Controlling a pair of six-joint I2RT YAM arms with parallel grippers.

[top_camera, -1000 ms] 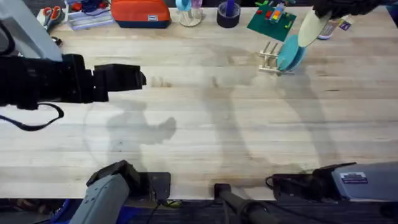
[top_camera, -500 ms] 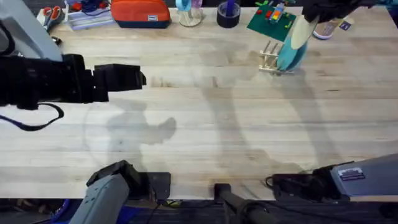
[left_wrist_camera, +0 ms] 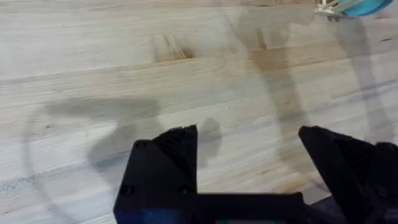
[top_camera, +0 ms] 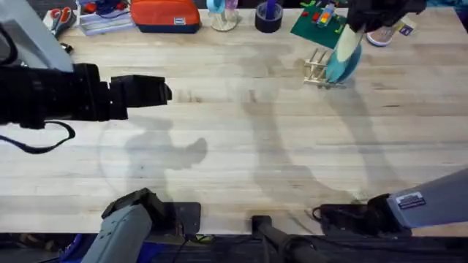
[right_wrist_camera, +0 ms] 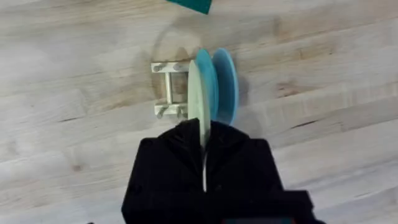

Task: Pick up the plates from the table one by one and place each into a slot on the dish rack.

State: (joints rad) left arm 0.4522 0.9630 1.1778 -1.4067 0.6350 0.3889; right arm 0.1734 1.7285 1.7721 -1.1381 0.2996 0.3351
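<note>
The dish rack (top_camera: pixel 317 68) sits at the far right of the table (top_camera: pixel 241 146) with two plates (top_camera: pixel 342 67) standing in it, a third plate (right_wrist_camera: pixel 196 102) held right beside them by the right gripper (right_wrist_camera: pixel 204 158), left gripper (left_wrist_camera: pixel 249 162) way off left.

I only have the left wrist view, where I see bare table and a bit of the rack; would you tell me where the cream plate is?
Observer: The cream plate is gripped on edge in the right pincer.
Operator: Is it over the rack?
Observer: Yes, it is right beside the two teal plates standing in the dish rack.
Operator: Are any pegs free?
Observer: The rack's pegs on the side away from the teal plates stand bare.
</note>
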